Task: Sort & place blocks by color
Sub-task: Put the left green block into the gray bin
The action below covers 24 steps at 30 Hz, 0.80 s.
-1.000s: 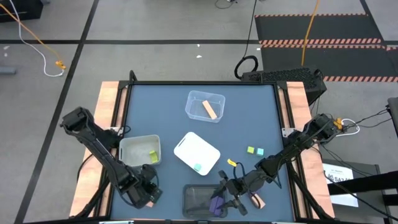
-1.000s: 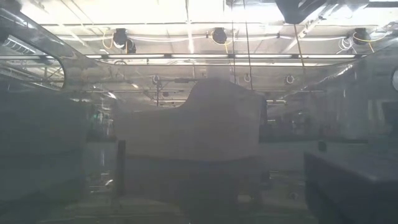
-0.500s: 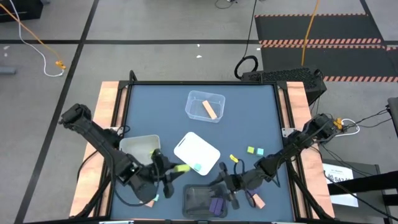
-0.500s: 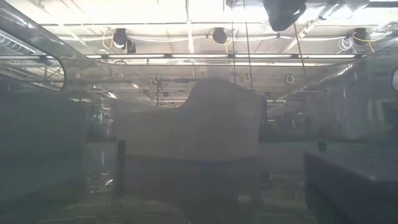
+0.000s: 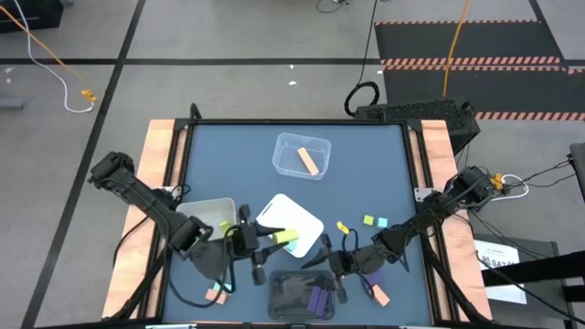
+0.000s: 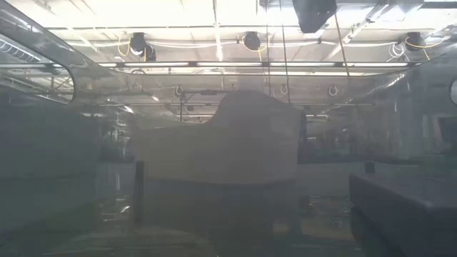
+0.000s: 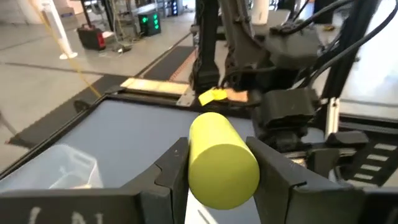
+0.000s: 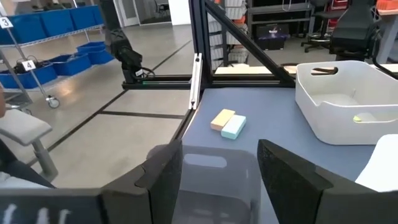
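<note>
Left gripper [image 7: 216,163] pinches yellow-green cylinder [image 7: 222,159] (long axis pointing forward, along fingers); right gripper [image 8: 219,163] spread.

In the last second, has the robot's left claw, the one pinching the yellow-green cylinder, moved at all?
Yes. The left gripper, shut on the yellow-green cylinder, has swung from the table's near edge, beside the dark bin, out to the white tray.

Matt blue-grey table [image 5: 228,155] with bare wood side rails [image 5: 160,155]; clear glossy plastic bin [image 5: 302,155]; smooth matt yellow-green cylinder [image 7: 222,160] between matt black plastic fingers [image 7: 281,180].
</note>
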Motion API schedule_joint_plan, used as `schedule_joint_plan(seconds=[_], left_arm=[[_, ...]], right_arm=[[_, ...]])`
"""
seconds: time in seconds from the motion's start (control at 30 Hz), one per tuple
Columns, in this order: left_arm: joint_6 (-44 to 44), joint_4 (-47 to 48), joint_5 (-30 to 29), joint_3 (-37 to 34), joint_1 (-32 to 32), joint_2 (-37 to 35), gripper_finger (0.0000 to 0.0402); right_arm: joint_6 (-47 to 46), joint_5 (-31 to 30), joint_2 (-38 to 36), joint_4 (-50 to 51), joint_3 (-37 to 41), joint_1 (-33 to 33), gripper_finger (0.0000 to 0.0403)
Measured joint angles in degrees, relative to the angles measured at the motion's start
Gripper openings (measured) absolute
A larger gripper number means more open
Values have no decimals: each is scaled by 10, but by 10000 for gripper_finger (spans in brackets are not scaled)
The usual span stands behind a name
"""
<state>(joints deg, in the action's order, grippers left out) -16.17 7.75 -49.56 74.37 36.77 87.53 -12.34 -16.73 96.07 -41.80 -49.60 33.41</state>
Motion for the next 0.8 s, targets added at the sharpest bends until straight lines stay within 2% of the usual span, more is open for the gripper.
schedule_joint_plan(seconds=[0.1, 0.23, 0.43, 0.6, 0.7, 0.8], left_arm=[[-57, 58, 1, 0, -8, 0, 128], [-176, 175, 2, 0, -18, 0, 128], [-450, 465, 33, 0, -41, -2, 128], [-656, 705, 136, -3, -54, -2, 128], [-722, 790, 215, -17, -58, -2, 128], [-765, 824, 287, -36, -56, -3, 128]], right_arm=[[-24, 0, 0, 0, 0, -5, 201], [-89, 0, 0, 1, 0, -22, 201], [-95, 3, -11, 38, 0, -56, 201], [-95, 2, -38, 86, 0, -86, 201], [-92, 2, -51, 120, 0, -95, 201], [-91, 3, -61, 152, 0, -101, 201]])
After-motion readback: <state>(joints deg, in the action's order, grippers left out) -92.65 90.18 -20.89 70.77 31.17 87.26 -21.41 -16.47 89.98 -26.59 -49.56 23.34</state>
